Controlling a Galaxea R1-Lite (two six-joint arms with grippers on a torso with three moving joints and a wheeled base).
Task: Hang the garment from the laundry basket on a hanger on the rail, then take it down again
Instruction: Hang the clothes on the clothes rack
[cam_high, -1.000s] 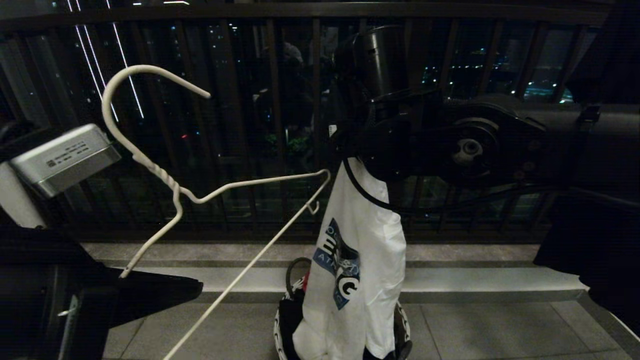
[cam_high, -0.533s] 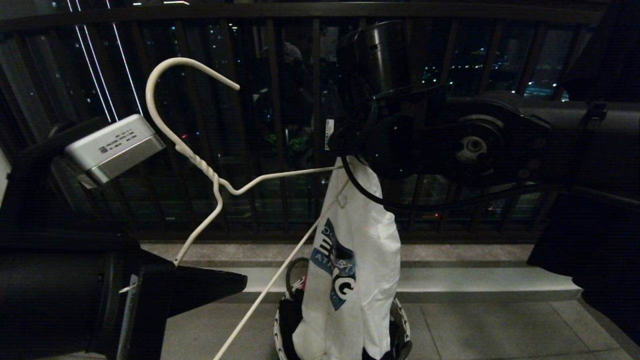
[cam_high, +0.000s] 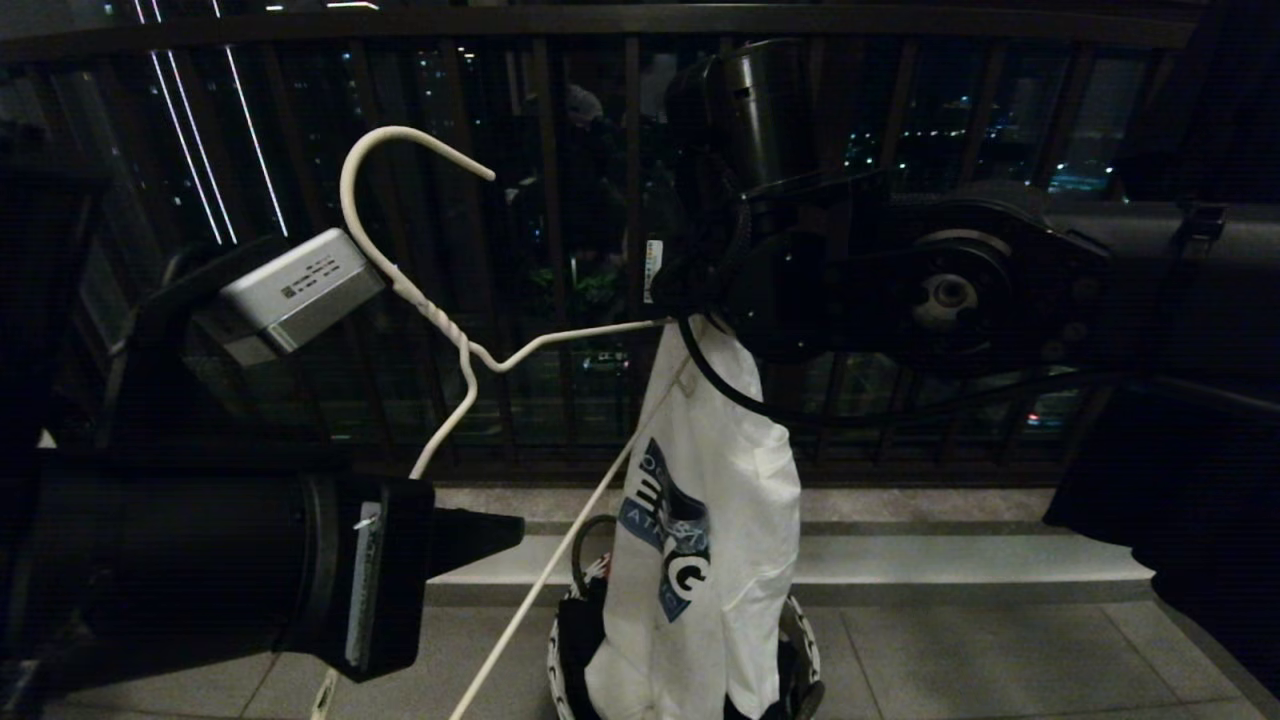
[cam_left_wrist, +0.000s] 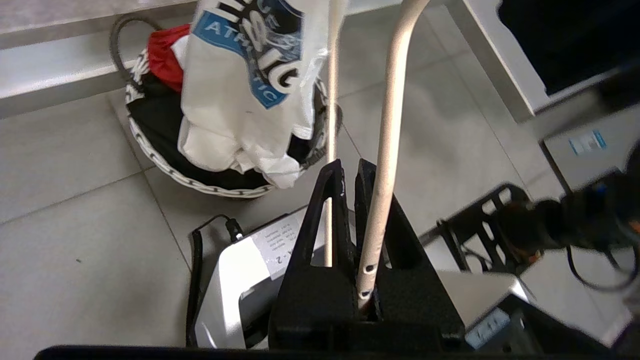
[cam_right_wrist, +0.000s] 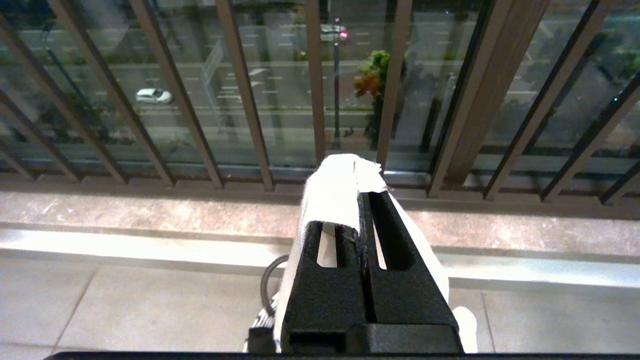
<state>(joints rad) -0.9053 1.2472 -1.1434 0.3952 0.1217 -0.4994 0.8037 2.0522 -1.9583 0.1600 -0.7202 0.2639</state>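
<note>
The garment (cam_high: 700, 520), a white T-shirt with a blue chest graphic, hangs from my right gripper (cam_right_wrist: 362, 192), which is shut on its bunched top. Its hem still lies in the laundry basket (cam_high: 806, 655) on the floor. My left gripper (cam_left_wrist: 349, 167), low at the left of the head view, is shut on one lower end of the white wire hanger (cam_high: 440, 310). The hook stands up and the far shoulder tip reaches the garment's top beside the right gripper. Whether the tip is inside the cloth, I cannot tell. The rail is out of view.
The dark balustrade (cam_high: 560, 250) of vertical bars runs across behind, above a pale stone step (cam_high: 950, 570). A large black garment (cam_high: 1200, 520) hangs at the right edge. Red and black clothes (cam_left_wrist: 162, 65) fill the basket. A silver box (cam_left_wrist: 240, 280) on my base sits below the left gripper.
My left arm has carried the hanger to the right, and its far shoulder tip has come up to the garment's top. The right gripper and the garment have stayed put.
</note>
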